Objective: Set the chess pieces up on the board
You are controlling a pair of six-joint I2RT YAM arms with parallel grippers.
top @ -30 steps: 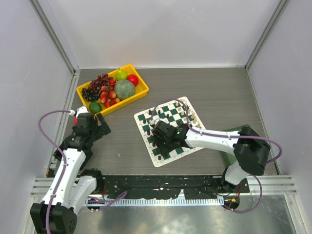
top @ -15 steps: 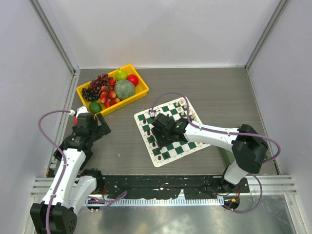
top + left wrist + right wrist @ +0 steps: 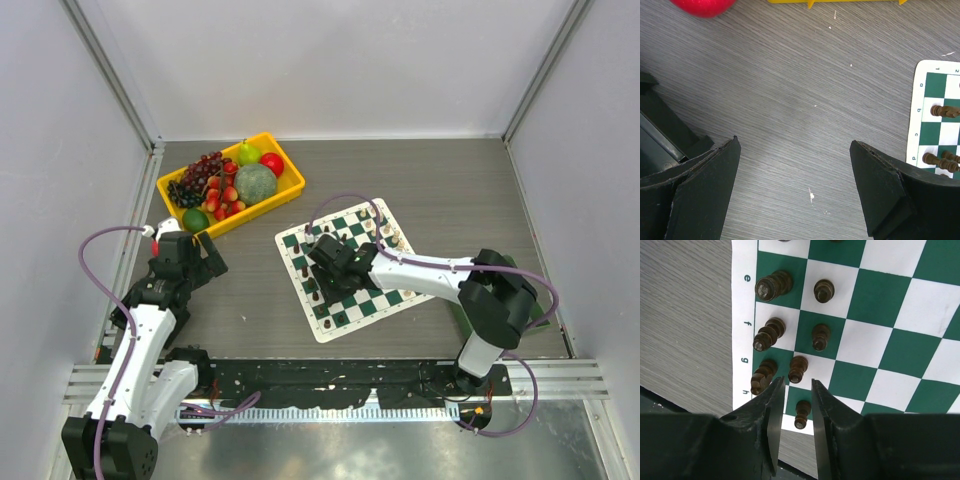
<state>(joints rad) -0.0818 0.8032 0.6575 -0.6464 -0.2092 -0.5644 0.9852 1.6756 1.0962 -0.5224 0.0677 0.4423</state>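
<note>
We find the right gripper (image 3: 796, 386) low over the flat green-and-white checkered board (image 3: 890, 295), its jaws only narrowly apart. A small dark pawn (image 3: 801, 415) shows in the gap without being clamped. It stands by the white border, where the printed letters e, f, g and h can be read. More dark brown chess pieces (image 3: 820, 336) stand in two rows along that edge, and cream pieces (image 3: 385, 225) line the opposite edge. The board lies skewed on the grey wood-grain table (image 3: 440, 180). The left gripper (image 3: 795, 145) hangs wide apart over bare tabletop, holding nothing, near a yellow plastic tray (image 3: 290, 185) of fruit.
</note>
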